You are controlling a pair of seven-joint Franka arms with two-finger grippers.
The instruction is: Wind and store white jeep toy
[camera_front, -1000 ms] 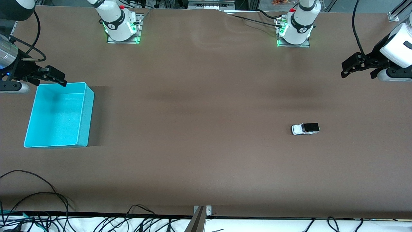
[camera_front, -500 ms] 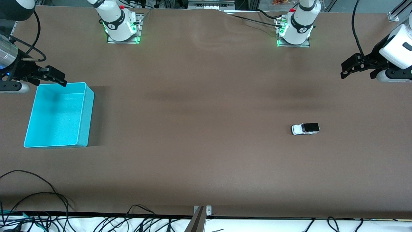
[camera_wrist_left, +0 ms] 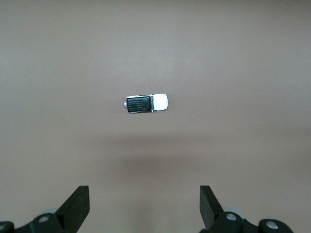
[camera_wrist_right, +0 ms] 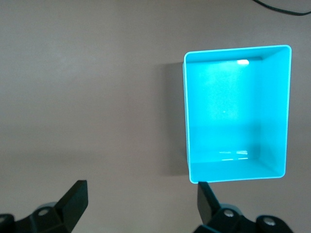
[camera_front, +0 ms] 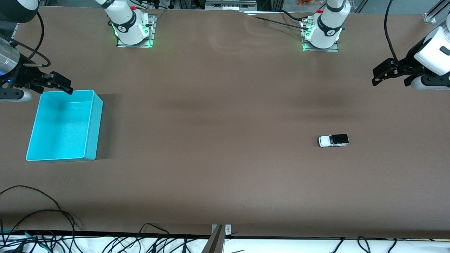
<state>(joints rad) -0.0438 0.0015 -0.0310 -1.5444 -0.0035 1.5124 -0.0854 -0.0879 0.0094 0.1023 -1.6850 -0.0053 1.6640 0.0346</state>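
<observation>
- Front view: the white jeep toy sits on its wheels on the brown surface, toward the left arm's end and well apart from the turquoise bin at the right arm's end. Its long axis runs along the surface's length, white hood toward the bin, black rear away. The left gripper hangs over bare surface, jaws wide; the right gripper waits over the bin's rim, jaws wide too.
- Left wrist view: the toy lies between and ahead of the spread fingers. It looks light, rigid and smooth; pinching across its narrow flanks should suit best.
- Right wrist view: the bin is empty.
</observation>
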